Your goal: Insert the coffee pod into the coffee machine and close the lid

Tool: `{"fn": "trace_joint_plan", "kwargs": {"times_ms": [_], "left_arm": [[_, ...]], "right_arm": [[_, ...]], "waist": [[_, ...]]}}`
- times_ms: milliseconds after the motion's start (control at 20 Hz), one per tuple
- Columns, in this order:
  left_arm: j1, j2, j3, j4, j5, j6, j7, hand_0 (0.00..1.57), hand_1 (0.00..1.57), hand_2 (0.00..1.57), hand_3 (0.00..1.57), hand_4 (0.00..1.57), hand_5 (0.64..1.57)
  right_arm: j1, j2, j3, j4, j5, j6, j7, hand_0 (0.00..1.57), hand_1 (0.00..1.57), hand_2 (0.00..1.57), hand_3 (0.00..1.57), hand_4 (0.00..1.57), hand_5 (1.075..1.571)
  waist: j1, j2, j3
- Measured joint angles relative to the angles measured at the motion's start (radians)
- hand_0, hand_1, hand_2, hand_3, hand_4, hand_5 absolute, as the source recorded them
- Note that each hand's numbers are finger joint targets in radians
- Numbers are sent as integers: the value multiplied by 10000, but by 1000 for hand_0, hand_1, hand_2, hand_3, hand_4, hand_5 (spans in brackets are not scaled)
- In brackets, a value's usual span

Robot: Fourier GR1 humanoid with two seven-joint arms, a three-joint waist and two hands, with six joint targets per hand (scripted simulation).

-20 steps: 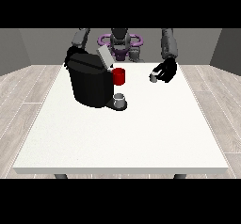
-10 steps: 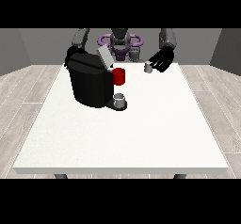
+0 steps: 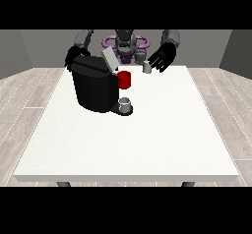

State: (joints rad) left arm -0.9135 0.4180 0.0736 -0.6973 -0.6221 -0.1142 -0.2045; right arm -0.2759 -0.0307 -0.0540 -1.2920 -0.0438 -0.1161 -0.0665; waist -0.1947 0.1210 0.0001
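pod: small grey coffee pod (image 3: 146, 68) at far right of white table (image 3: 147, 139), raised, at my fingertips
hand: hand at the view's right (image 3: 163, 57) curled round the pod
handling: light, stiff, likely slick; hold by the sides
target: black coffee machine (image 3: 93, 83), grey lid (image 3: 109, 60) up

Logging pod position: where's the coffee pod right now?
The coffee pod is at the view's upper right, by the hand at the view's right, right of the coffee machine.

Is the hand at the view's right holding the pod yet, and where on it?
Yes, apparently: the coffee pod sits at the fingertips of the hand at the view's right, raised above the table. Which part is pinched cannot be told.
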Motion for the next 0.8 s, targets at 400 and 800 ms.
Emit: {"fn": "trace_joint_plan", "kwargs": {"times_ms": [400, 800], "left_arm": [[-1374, 397, 604, 220, 234, -257, 642, 1260, 1260, 1318, 1258, 490, 1571], [-2156, 603, 672, 396, 88, -335, 809, 1265, 1265, 1297, 1236, 485, 1571]], "right_arm": [[-85, 94, 420, -404, 239, -27, -112, 0, 0, 0, 0, 511, 1571], [-658, -90, 269, -748, 297, -216, 366, 0, 0, 0, 0, 483, 1571]], "waist": [[-707, 542, 0], [-967, 984, 0]]}}
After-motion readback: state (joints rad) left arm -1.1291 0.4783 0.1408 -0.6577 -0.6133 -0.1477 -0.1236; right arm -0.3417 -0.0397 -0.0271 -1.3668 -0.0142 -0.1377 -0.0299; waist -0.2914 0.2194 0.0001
